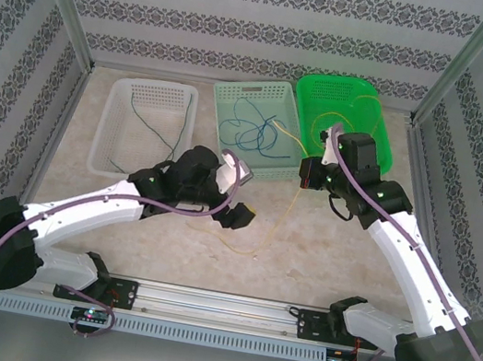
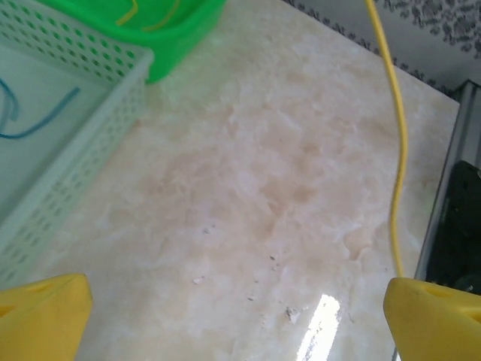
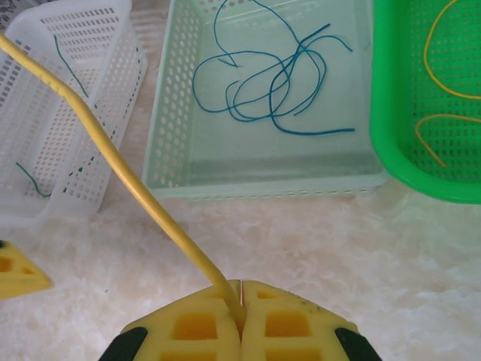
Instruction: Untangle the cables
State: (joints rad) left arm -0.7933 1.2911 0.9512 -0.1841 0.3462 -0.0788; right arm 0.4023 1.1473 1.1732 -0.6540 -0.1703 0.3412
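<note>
My right gripper (image 3: pixel 240 289) is shut on a yellow cable (image 3: pixel 128 177), which runs up and left from its closed fingertips. From above, that gripper (image 1: pixel 308 175) hovers in front of the green basket, and the yellow cable (image 1: pixel 284 214) hangs from it down to the table. My left gripper (image 1: pixel 238 191) stands wide open just left of the strand, with nothing between its fingers (image 2: pixel 41 316). The yellow cable (image 2: pixel 398 150) passes close by its right fingertip. Several blue cables (image 3: pixel 278 83) lie tangled in the pale green basket (image 3: pixel 165 113).
A white basket (image 1: pixel 109 134) at the left holds thin dark green cables (image 1: pixel 153 123). The bright green basket (image 1: pixel 317 96) at the back right holds yellow cables (image 3: pixel 436 75). Metal frame posts and patterned walls close in the table's sides.
</note>
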